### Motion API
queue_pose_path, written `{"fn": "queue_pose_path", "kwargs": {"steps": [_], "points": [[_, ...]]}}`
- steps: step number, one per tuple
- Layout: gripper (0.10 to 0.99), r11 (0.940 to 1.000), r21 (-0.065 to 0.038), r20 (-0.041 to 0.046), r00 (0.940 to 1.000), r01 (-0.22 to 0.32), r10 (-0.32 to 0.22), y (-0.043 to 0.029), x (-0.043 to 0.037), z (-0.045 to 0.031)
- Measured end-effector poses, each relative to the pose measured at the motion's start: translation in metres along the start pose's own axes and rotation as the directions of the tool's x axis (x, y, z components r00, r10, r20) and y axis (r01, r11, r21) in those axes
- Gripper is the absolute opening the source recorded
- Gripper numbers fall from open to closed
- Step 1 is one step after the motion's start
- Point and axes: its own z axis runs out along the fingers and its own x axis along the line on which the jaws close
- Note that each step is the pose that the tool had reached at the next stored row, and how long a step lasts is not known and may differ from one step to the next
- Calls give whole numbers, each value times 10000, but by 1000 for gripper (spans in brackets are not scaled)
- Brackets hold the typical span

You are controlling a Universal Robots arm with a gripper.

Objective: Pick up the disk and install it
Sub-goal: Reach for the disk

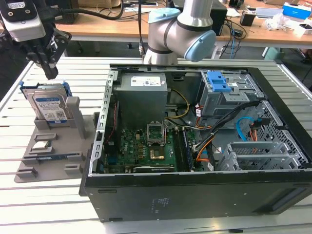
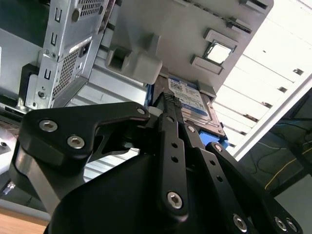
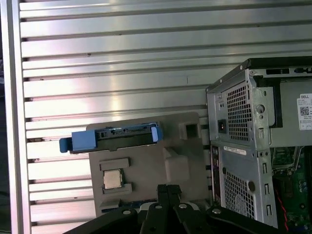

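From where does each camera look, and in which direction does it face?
Exterior view: off the arm, facing down at the open computer case and disk; arm and gripper show.
First wrist view: on the wrist, facing down onto the disk's edge; fingers show.
Second wrist view: on the wrist, facing along the fingers to the disk.
All share the disk.

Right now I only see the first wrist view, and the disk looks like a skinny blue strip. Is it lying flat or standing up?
Observer: Standing up. In the exterior view the disk stands on edge in the gray holder, its white-and-blue label showing.
Operator: Is the gripper touching it?
Observer: No. It hangs just above the disk's top edge, apart.
Operator: What's inside the computer?
Observer: A gray drive cage with a blue plastic piece on top, in the exterior view.
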Motion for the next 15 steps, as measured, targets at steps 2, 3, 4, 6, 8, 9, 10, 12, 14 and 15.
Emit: {"fn": "queue_pose_path", "kwargs": {"steps": [2, 3, 4, 6, 8, 9, 10, 12, 14, 15], "points": [[106, 10000, 0, 0, 10000, 0, 0, -1, 18, -1], [106, 10000, 0, 0, 10000, 0, 0, -2, 30, -1], [106, 10000, 0, 0, 10000, 0, 0, -3, 38, -1], [106, 10000, 1, 0, 10000, 0, 0, -4, 58, -2], [106, 10000, 0, 0, 10000, 0, 0, -6, 86, -2], [106, 10000, 0, 0, 10000, 0, 0, -7, 96, -2], [106, 10000, 0, 0, 10000, -1, 1, -8, 115, -3], [106, 10000, 0, 0, 10000, 0, 0, -11, 144, -3], [106, 10000, 1, 0, 10000, 0, 0, -12, 168, -4], [106, 10000, 0, 0, 10000, 0, 0, -14, 190, -4]]}}
